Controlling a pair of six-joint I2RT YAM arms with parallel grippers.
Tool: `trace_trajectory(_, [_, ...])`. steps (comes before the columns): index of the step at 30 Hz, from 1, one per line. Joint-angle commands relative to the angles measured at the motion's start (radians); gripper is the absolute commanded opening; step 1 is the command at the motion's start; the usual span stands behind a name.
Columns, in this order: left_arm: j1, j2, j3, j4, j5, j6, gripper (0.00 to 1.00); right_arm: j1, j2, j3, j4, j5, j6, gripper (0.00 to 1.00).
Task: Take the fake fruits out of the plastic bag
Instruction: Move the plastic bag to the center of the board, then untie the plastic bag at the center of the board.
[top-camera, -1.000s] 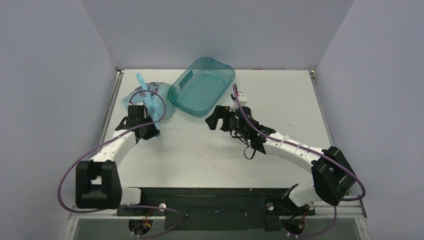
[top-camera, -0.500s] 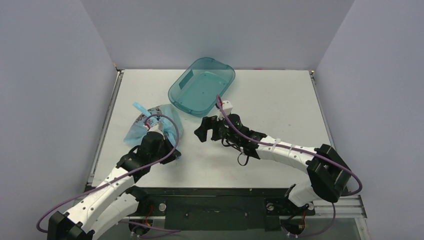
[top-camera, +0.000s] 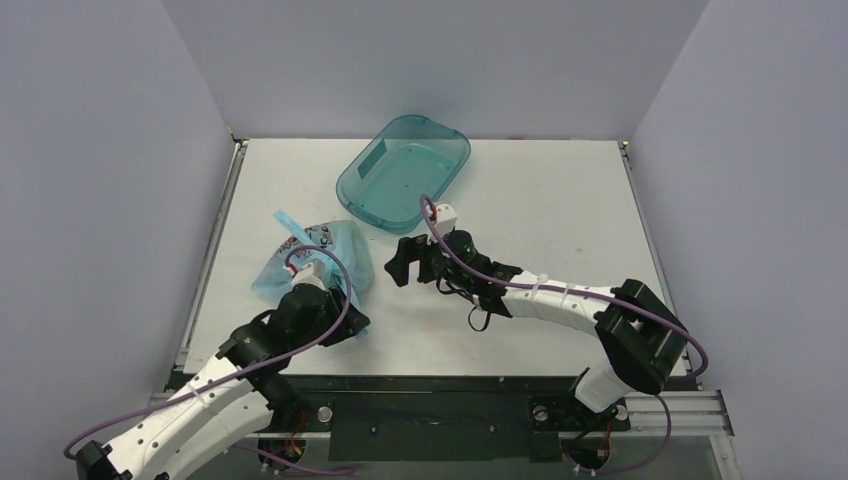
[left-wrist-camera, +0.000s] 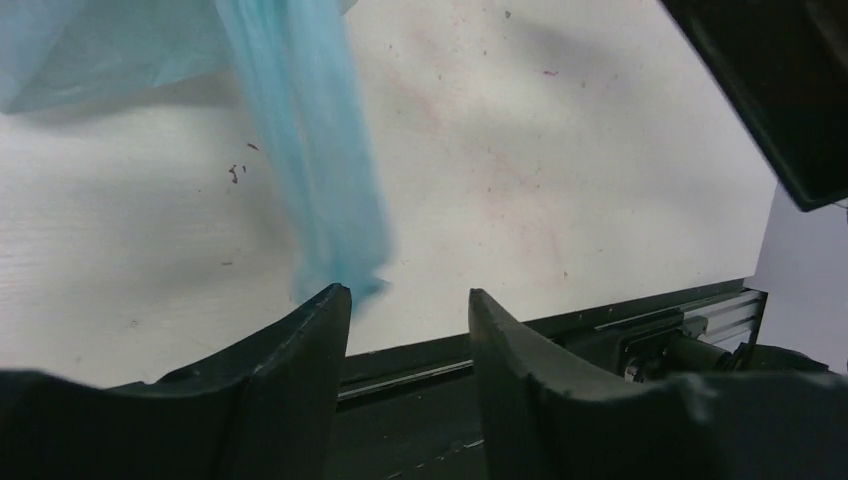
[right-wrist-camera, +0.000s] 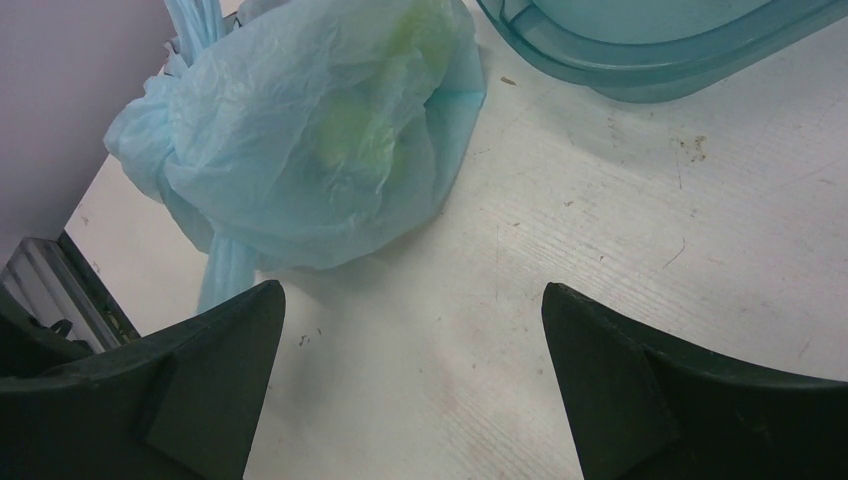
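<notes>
**A:** What do we see first?

**B:** The white bench (top-camera: 580, 230), which carries everything. Next in size is the teal tub (top-camera: 405, 172), lying at the far middle with its open side up.

**A:** And where do we find the plastic bag?

**B:** The plastic bag (top-camera: 318, 252) lies on the left part of the bench, on the near side of the tub and just beside its near-left rim. We cannot tell whether the two touch. The bag is thin, light blue and bunched, with a knot on one side. A handle strip (left-wrist-camera: 305, 170) trails from it toward the near edge.

**A:** Are the fruits out?

**B:** No. We see green fruit (right-wrist-camera: 350, 135) showing through the plastic, so it is inside the bag. We cannot count the pieces through the crinkles.

**A:** What about the tools?

**B:** The left tool (left-wrist-camera: 408, 305) is raised above the bench at the near end of the handle strip. Its jaws stand a narrow way apart. The strip's tip ends right at one finger (left-wrist-camera: 300, 350), ahead of the gap and not pinched in it, so we read this tool as holding nothing.

**A:** And the other?

**B:** The right tool (right-wrist-camera: 412, 292) is on the bag's right side and points at it. Its jaws are spread wide, and we see only bare bench between them. It is near the bag but not touching it.
</notes>
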Motion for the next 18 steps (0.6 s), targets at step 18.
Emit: trace_trajectory(18, [-0.002,0.103,0.421,-0.223,-0.484,0.256,0.76,0.011,-0.015,-0.016,0.098,-0.013,-0.041,0.96])
